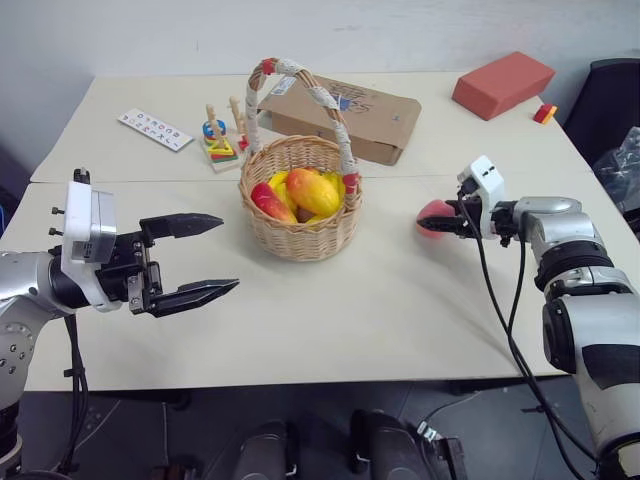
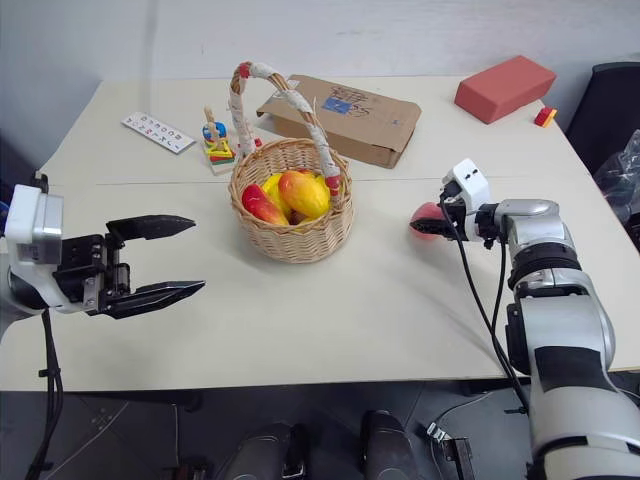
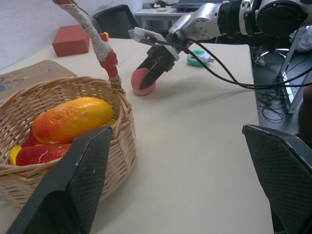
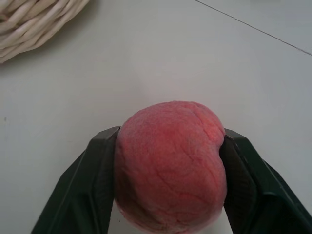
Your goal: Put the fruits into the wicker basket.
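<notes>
A round pink-red peach (image 4: 170, 165) rests on the cream table (image 1: 400, 320), to the right of the wicker basket (image 1: 300, 245). My right gripper (image 4: 169, 137) is shut on the peach, one black finger (image 4: 97, 170) pressed on each side; it also appears in the left wrist view. The basket stands at the table's middle with its white-wrapped handle (image 1: 325, 100) arched over it. Inside lie a red-to-yellow mango (image 1: 313, 192) and other fruits (image 1: 270, 203). My left gripper (image 1: 228, 254) hovers open to the left of the basket, holding nothing.
Behind the basket lies a flat cardboard box (image 1: 370, 115). A red block (image 1: 503, 84) sits at the far right corner, a wooden stacking toy (image 1: 220, 140) and a white card (image 1: 155, 129) at the far left. A small white and teal gadget (image 3: 199, 57) lies beyond the right arm.
</notes>
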Robot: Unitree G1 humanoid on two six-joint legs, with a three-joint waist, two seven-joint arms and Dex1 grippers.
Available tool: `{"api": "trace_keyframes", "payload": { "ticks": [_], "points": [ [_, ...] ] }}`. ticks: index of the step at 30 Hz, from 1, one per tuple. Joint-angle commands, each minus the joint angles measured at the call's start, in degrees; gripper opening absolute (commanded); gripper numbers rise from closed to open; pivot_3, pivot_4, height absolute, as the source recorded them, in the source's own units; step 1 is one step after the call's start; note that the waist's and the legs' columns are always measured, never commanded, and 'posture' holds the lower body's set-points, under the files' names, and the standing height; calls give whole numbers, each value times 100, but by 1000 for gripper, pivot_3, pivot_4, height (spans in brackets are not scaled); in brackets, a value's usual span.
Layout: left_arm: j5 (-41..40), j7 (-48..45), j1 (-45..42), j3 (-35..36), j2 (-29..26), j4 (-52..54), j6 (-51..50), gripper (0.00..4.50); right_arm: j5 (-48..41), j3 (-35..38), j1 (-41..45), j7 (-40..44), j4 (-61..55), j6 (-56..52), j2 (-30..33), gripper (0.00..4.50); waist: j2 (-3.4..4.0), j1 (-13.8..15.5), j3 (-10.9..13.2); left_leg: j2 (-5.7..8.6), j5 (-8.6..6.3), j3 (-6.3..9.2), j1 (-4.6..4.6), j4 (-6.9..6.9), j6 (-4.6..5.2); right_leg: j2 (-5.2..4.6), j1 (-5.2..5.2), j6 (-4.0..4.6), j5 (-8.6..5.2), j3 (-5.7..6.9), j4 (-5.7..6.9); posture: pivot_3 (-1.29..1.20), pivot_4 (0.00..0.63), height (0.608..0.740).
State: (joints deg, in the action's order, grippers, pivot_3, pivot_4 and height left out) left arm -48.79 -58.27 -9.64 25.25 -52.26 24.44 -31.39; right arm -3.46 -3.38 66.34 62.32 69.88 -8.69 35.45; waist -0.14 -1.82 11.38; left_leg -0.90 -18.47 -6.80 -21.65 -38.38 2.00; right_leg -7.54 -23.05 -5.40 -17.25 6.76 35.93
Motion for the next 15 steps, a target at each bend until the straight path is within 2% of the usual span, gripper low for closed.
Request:
{"api": "trace_keyframes", "payload": {
  "ticks": [1, 3, 5, 7, 9, 12, 13, 15],
  "points": [
    [5, 97, 114, 286, 52, 131, 134, 4500, -265, 321, 150, 664, -419, 16, 207, 2389, 0, 1, 0, 0, 0, 0, 0, 0, 0, 0, 0, 0, 0, 0, -1, 0, 150, 740],
    [16, 153, 283, 435, 117, 72, 155, 4500, -476, 286, -129, 1468, -1277, -375, 350, 2389, 4, 2, 2, 0, 0, 0, 0, 1, 0, 0, 0, 0, 0, 0, -2, 0, 150, 740],
    [6, 224, 468, 622, 199, -11, 166, 4500, -885, 183, -710, 2139, -2843, -1211, 591, 2389, 4, 12, 2, -2, 0, 2, 1, 5, 0, 0, 0, 0, 0, 0, -2, 0, 150, 740],
    [80, 235, 645, 804, 301, -150, 283, 4500, -1534, 168, -1349, 2316, -4705, -2347, 767, 2389, 4, 30, 2, -4, -2, 10, 1, 10, -3, 0, 0, 0, 0, 2, -1, 0, 150, 740],
    [103, 264, 767, 943, 390, -264, 360, 4500, -2131, 323, -1806, 2022, -6183, -3033, 671, 2389, 4, 32, 2, -5, -4, 16, 0, 12, -6, -1, 0, 1, -1, 10, -5, 0, 150, 740],
    [299, 277, 904, 1100, 527, -563, 622, 4500, -3129, 555, -2121, 642, -8050, -3739, -505, 2389, 2, -36, 1, -10, -1, 7, 6, 9, -11, 0, 0, 0, 0, 5, -2, 0, 150, 740],
    [367, 228, 963, 1101, 526, -633, 681, 4500, -3087, 461, -2149, 260, -8355, -3563, -909, 2389, 2, -50, 1, -11, 2, 3, 12, 10, -17, 0, 1, 1, 0, 1, 4, 0, 150, 740],
    [407, 200, 992, 1051, 507, -663, 715, 4500, -2463, 107, -2081, -506, -8431, -2910, -1532, 2389, 1, -18, 0, -13, 9, 6, 15, 21, -31, 2, -11, 3, -1, 2, 7, 0, 150, 740]
  ]
}}
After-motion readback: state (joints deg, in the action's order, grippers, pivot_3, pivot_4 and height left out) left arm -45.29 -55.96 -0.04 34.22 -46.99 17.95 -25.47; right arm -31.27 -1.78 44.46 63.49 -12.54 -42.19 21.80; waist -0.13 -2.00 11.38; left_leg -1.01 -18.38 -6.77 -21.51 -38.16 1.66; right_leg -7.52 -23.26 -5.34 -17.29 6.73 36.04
